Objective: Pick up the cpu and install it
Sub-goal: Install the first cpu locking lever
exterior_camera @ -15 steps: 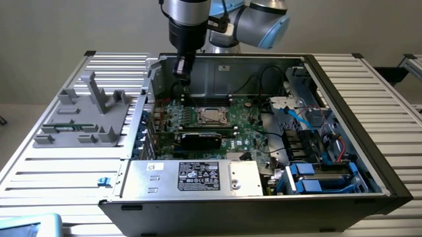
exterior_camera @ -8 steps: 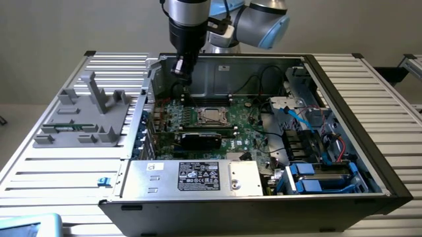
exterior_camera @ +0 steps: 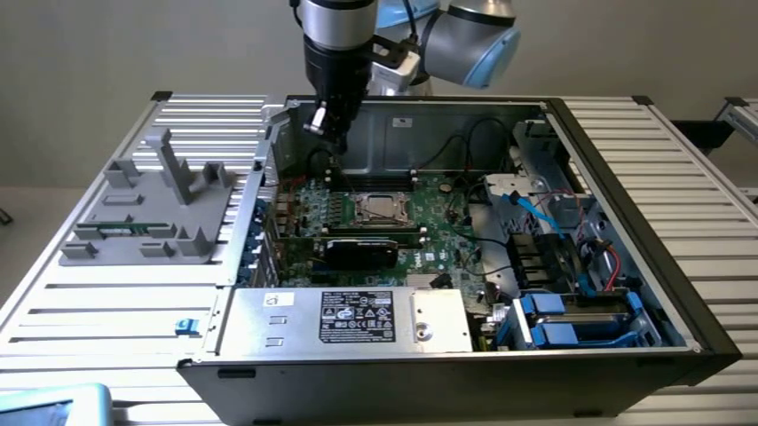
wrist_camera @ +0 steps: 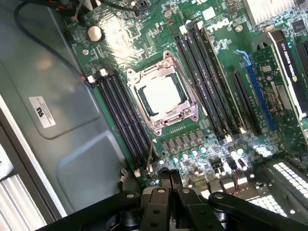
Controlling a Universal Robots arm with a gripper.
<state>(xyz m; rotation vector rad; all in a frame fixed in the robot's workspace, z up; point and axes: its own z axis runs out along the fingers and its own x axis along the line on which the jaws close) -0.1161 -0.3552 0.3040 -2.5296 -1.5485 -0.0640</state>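
As I read both views from my station, I note a slatted aluminium table (exterior_camera: 106,302) carrying an open computer case (exterior_camera: 616,177), which lies on its side with the interior facing up. Over the far wall of the case stands the Universal Robots arm (exterior_camera: 343,35), its wrist pointing down into the case. A silver power supply (exterior_camera: 343,318) with a white label runs along the near edge of the case. Behind it lies the green motherboard (exterior_camera: 445,240) (wrist_camera: 120,33). On the table, at the exterior view's left of the case, stands a grey plastic fixture (exterior_camera: 154,204) with upright posts. A black graphics card (exterior_camera: 361,250) (wrist_camera: 288,62) lies across the board between the power supply and the processor socket (wrist_camera: 153,72). Black memory slots (wrist_camera: 120,115) flank that socket on both sides. The cpu (exterior_camera: 382,209) (wrist_camera: 161,94) sits flat inside the socket's metal frame, its silver top facing up, with nothing touching it. The gripper (exterior_camera: 337,146) (wrist_camera: 171,175) hovers above the board near the far wall, clear of the socket and apart from the cpu. I find its fingers (wrist_camera: 166,174) pressed together, and I see nothing held between them.
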